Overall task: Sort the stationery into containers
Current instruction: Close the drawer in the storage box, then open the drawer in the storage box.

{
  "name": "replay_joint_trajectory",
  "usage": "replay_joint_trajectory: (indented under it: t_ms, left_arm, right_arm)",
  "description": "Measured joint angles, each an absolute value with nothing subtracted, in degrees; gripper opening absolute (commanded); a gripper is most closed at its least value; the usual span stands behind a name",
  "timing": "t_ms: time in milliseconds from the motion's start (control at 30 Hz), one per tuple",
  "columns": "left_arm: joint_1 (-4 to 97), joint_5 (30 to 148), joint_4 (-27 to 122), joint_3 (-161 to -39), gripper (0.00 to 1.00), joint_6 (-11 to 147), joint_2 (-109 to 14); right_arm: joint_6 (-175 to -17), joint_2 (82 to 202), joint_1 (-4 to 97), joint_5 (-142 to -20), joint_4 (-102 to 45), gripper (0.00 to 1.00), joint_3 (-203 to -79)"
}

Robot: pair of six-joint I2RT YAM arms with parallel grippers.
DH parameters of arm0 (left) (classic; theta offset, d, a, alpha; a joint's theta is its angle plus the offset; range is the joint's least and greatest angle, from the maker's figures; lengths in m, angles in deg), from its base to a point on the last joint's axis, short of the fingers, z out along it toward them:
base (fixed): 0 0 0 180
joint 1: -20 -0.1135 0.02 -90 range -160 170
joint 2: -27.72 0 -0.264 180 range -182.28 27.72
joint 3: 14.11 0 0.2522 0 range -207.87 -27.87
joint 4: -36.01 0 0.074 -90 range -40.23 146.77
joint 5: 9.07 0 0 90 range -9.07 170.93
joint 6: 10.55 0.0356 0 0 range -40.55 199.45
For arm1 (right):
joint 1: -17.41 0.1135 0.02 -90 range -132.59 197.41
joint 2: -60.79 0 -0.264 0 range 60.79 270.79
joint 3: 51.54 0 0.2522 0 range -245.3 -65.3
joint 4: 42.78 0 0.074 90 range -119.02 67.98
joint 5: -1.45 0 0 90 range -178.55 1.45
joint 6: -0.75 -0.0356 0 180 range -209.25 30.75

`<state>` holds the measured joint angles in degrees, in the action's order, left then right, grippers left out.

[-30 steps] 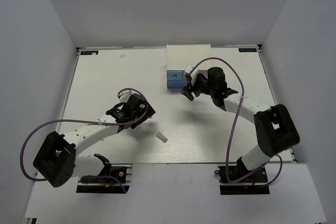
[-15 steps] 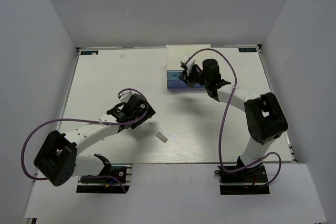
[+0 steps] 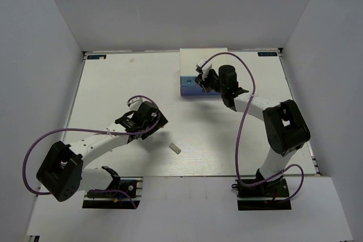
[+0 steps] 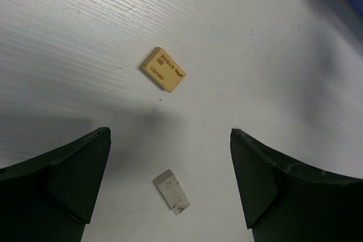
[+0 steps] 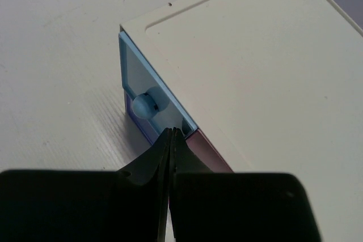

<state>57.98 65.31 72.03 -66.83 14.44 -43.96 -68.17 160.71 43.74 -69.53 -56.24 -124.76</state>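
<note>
The left arm (image 3: 96,141) and right arm (image 3: 249,105) pair white links with blocky black joints and looping purple cables (image 3: 227,54); the left hand (image 4: 170,168) and right hand (image 5: 171,140) are matte black.

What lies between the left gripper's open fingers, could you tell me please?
In the left wrist view, a greyish-white eraser lies on the table in the gap between the fingers of the left gripper; a tan eraser sits beyond their tips.
</note>
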Motion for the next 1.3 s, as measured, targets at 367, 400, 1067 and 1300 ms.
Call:
replay_joint_trajectory:
  t_ms: [367,400,1067,1300]
  left_arm:
    - [58.0,65.3,72.0,-66.8,0.96,14.5,-44.0]
    - [58.0,65.3,72.0,-66.8,0.96,14.5,-44.0]
    - [58.0,65.3,72.3,-66.3,0.95,13.8,-43.7]
    - [58.0,65.4,72.7,-66.0,0.95,13.4,-43.6]
  right_arm:
    - [-70.2,159.4,43.6,-64.4,-56.0,0.54,-121.8]
    - [-71.1,158.4,43.6,-64.1,-56.2,0.64,-120.1]
    - [-112.0,154.8,41.1,-83.6,-56.0,0.44,-108.2]
    - [-121.0,157.9,41.1,-83.7,-60.7,0.44,-107.5]
